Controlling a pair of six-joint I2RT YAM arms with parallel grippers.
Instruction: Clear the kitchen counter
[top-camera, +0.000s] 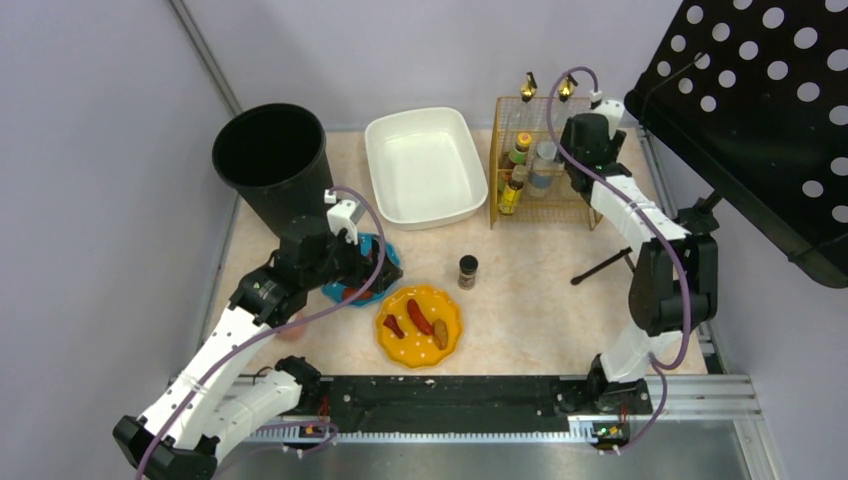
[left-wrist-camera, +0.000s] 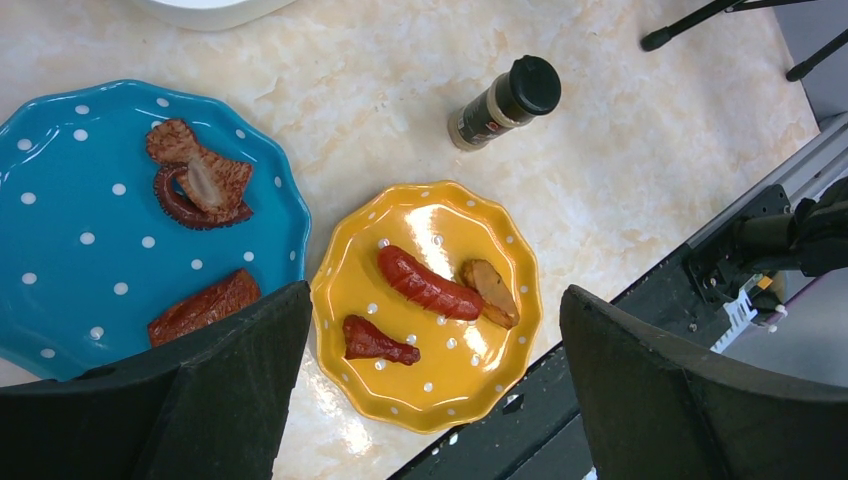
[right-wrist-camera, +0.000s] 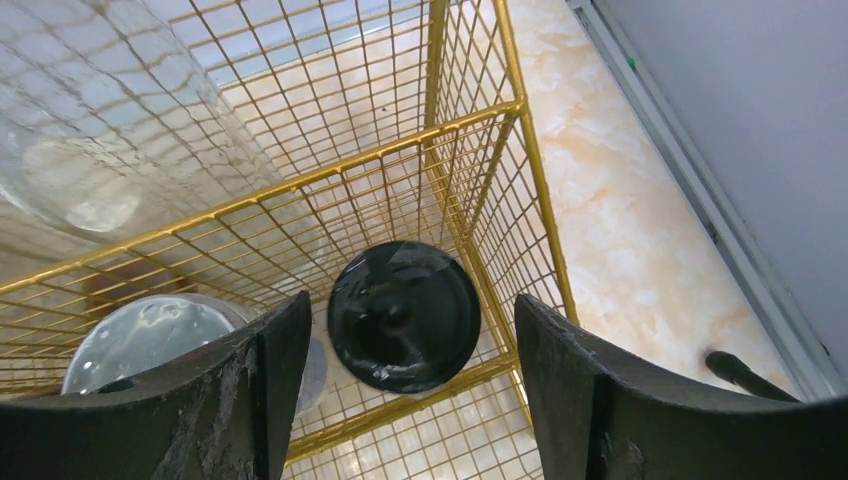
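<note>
The kitchen counter (top-camera: 540, 300) carries a yellow dotted plate (top-camera: 395, 345) with a red sausage (left-wrist-camera: 425, 285) and two other food pieces. A blue dotted plate (left-wrist-camera: 60, 200) with food lies to its left. A small black-capped spice jar (top-camera: 467, 271) stands upright. My left gripper (left-wrist-camera: 435, 300) hangs open and empty above the blue plate, and in the top view (top-camera: 380, 272) it covers part of the blue plate. My right gripper (right-wrist-camera: 410, 300) is open and empty over the gold wire rack (right-wrist-camera: 480, 110), above a black-capped bottle (right-wrist-camera: 405, 315).
A white basin (top-camera: 388, 185) sits at the back centre and a black bin (top-camera: 272, 160) at the back left. The rack (top-camera: 575, 215) holds several bottles. A black perforated stand (top-camera: 760, 120) overhangs the right side, its leg (top-camera: 600, 267) on the counter.
</note>
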